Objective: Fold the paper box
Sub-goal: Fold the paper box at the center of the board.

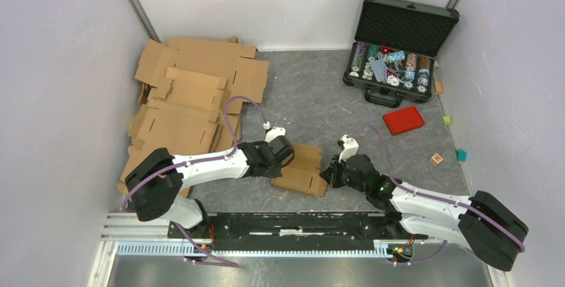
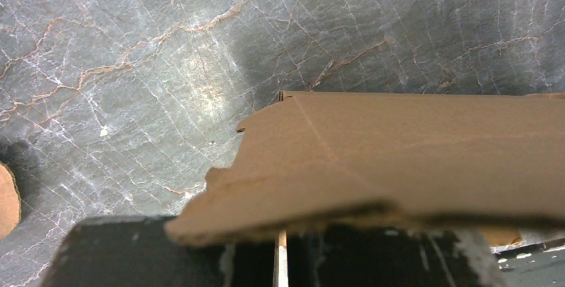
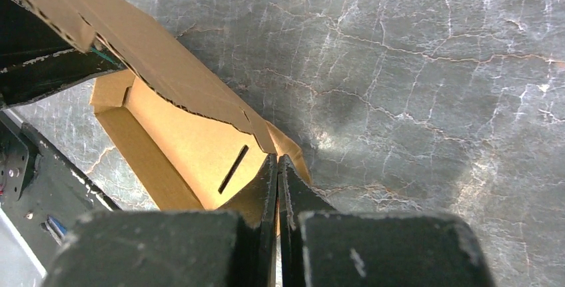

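The paper box (image 1: pixel 303 167) is a small, partly flattened brown cardboard piece lying on the grey mat between my two arms. My left gripper (image 1: pixel 283 156) is at its left end. In the left wrist view a brown flap (image 2: pixel 400 154) of the box lies over the fingertips, and the left gripper (image 2: pixel 280 230) is shut with a thin cardboard sliver between its fingers. My right gripper (image 1: pixel 331 170) is at the box's right end. Seen from the right wrist, the right gripper (image 3: pixel 278 162) is shut, its tips against the edge of a slotted panel (image 3: pixel 193 147).
A loose pile of larger cardboard sheets (image 1: pixel 193 94) fills the left side. An open black case (image 1: pixel 393 54) of chips stands at the back right, with a red lid (image 1: pixel 404 120) in front of it. A small wooden block (image 1: pixel 436 159) and a teal cube (image 1: pixel 461 155) lie at the right.
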### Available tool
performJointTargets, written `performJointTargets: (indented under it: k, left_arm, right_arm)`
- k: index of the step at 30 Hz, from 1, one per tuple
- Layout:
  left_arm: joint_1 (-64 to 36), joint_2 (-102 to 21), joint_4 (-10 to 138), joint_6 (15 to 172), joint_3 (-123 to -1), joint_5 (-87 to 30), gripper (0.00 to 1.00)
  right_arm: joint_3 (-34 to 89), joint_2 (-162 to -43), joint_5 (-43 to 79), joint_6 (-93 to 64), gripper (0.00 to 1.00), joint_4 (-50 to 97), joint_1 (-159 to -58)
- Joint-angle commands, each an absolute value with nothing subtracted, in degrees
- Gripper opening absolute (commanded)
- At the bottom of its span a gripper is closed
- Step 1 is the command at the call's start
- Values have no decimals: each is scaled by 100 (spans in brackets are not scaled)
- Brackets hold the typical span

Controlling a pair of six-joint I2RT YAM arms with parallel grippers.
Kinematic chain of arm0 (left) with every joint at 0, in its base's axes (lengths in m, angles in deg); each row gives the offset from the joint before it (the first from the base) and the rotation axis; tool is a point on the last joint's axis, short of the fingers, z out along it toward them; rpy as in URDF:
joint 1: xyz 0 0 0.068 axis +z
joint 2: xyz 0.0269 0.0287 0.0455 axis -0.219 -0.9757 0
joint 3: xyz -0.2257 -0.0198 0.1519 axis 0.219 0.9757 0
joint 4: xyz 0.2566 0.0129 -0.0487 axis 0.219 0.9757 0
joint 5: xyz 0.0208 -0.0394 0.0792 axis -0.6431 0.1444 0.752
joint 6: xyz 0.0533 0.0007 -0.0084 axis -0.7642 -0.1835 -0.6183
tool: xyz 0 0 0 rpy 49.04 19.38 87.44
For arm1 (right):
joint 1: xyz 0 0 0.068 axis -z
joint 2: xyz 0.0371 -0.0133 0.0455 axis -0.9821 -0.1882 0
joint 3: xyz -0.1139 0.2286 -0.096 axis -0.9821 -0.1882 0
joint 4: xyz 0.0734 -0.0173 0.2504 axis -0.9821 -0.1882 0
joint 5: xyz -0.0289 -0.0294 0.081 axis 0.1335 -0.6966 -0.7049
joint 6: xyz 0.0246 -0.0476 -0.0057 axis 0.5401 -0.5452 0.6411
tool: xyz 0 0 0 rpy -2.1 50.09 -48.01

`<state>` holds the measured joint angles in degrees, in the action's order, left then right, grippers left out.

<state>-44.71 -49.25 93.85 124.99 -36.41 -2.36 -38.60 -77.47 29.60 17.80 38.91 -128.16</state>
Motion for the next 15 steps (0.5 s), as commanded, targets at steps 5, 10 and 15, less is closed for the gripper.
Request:
performJointTargets:
  k: [5,10,15]
  left_arm:
    - [-4487,-4873,9355,12657,-3702,-181,2]
    - [-4487,-4855,9337,12674,-3696,-214,2]
    - [-4506,-4887,9329,12666,-3713,-260,2]
  right_arm:
    - [-3684,-7809,2881,1703,0,4323,-12802]
    - [-3566,-8041,2550,1586,0,4477,-12805]
    - [-3540,-8149,2550,1582,0,4664,-12806]
